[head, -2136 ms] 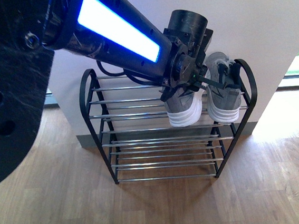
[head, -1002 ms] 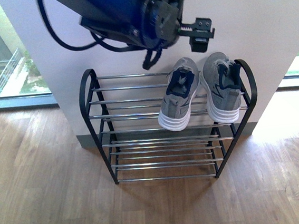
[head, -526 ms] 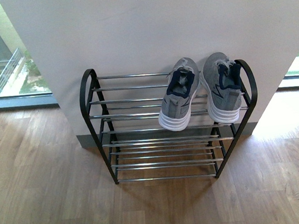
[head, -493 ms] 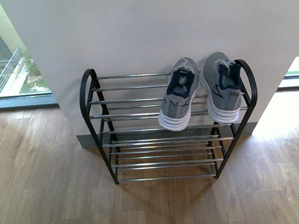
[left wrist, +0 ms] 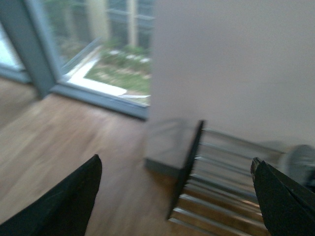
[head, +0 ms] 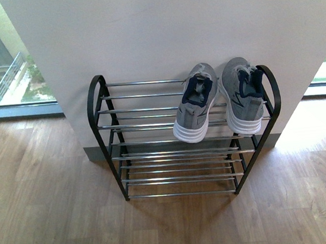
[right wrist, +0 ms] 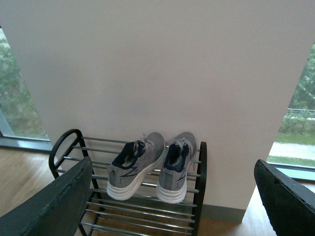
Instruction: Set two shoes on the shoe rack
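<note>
Shoe rack (head: 96,114) sits against the white wall (head: 160,30), with both grey sneakers (head: 195,104) side by side on the top shelf, at its right end. Left gripper (left wrist: 175,162) and right gripper (right wrist: 172,163) are both spread wide apart, holding nothing and touching nothing.

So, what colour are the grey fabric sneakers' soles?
The sneakers' soles are white; front view shows best.

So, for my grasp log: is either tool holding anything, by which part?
Nothing is held: left tool and right tool are open, empty; sneakers sit on the rack.
</note>
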Controlling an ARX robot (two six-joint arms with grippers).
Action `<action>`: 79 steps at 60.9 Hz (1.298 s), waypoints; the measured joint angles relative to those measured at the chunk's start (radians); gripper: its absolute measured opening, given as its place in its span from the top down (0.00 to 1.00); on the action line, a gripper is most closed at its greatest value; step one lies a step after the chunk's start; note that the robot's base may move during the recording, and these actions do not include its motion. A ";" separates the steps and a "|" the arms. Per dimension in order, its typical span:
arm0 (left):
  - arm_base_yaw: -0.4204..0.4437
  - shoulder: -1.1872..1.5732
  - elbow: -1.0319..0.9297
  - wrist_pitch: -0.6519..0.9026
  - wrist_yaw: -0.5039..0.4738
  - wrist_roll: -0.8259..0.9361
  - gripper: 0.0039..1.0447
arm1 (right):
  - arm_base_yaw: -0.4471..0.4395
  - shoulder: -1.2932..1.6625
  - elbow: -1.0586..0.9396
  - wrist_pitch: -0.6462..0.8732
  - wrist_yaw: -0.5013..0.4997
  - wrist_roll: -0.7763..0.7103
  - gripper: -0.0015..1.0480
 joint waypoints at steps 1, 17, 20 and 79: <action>0.006 -0.003 -0.015 0.033 0.022 0.016 0.25 | 0.000 0.000 0.000 0.000 0.000 0.000 0.09; 0.144 -0.204 -0.207 0.175 0.214 0.178 0.77 | 0.000 0.000 0.000 0.000 -0.001 0.000 0.09; 0.166 -0.249 -0.232 0.154 0.238 0.182 0.89 | 0.000 0.000 0.000 0.000 0.000 0.000 0.09; 0.346 -0.734 -0.348 -0.189 0.413 0.192 0.99 | 0.000 0.000 0.000 0.000 0.000 0.000 0.09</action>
